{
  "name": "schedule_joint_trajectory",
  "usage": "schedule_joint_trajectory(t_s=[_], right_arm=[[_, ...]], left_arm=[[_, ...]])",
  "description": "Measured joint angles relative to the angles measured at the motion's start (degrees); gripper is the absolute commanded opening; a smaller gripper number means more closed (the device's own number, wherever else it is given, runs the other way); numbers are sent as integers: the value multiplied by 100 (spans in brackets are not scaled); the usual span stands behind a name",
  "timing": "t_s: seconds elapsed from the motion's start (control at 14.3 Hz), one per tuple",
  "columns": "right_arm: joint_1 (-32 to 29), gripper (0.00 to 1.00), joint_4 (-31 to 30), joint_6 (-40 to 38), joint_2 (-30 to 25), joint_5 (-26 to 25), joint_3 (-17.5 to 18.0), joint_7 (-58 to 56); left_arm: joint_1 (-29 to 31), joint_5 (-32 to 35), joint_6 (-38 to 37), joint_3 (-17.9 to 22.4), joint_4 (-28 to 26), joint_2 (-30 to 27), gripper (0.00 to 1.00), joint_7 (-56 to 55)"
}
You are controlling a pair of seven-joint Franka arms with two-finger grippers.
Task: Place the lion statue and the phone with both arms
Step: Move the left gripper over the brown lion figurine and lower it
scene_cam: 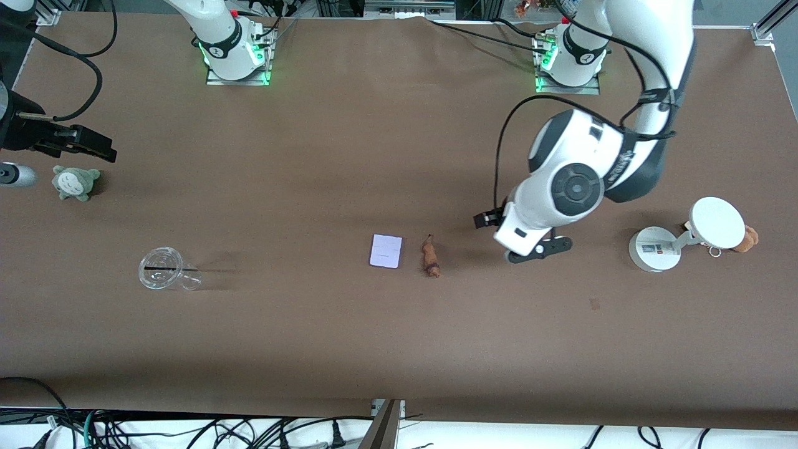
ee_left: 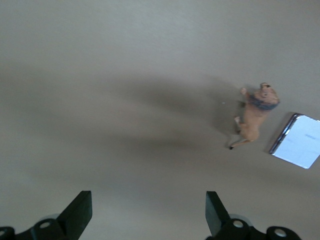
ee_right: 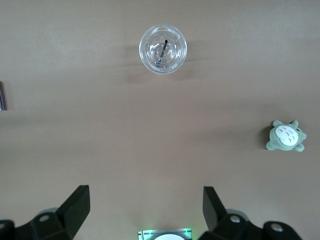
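The lion statue, small and orange-brown with a darker head, lies on the brown table near its middle. Right beside it, toward the right arm's end, is the flat pale phone. My left gripper hovers well above bare table beside the lion, toward the left arm's end, open and empty. In the left wrist view the lion and the phone lie off to one side of the open left gripper. My right gripper hangs over the right arm's end of the table; the right wrist view shows it open and empty.
A clear plastic cup with a straw stands toward the right arm's end. A grey-green plush toy sits below the right gripper. At the left arm's end stands a white stand with a disc, with a brown plush bear beside it.
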Motion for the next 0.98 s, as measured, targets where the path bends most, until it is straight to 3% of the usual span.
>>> schedule_joint_trajectory(t_s=[0.35,0.63,0.98], right_arm=[[0,100,0,1,0,1,0,0],[0,100,0,1,0,1,0,0],[0,100,0,1,0,2,0,0]], left_arm=[[-482,-8,795,-5,149,480,100,-884],[-858,-535,1557,-8,186,803,100,-1076],[-1284,-456,2237,65,197,1358,100,-1471]])
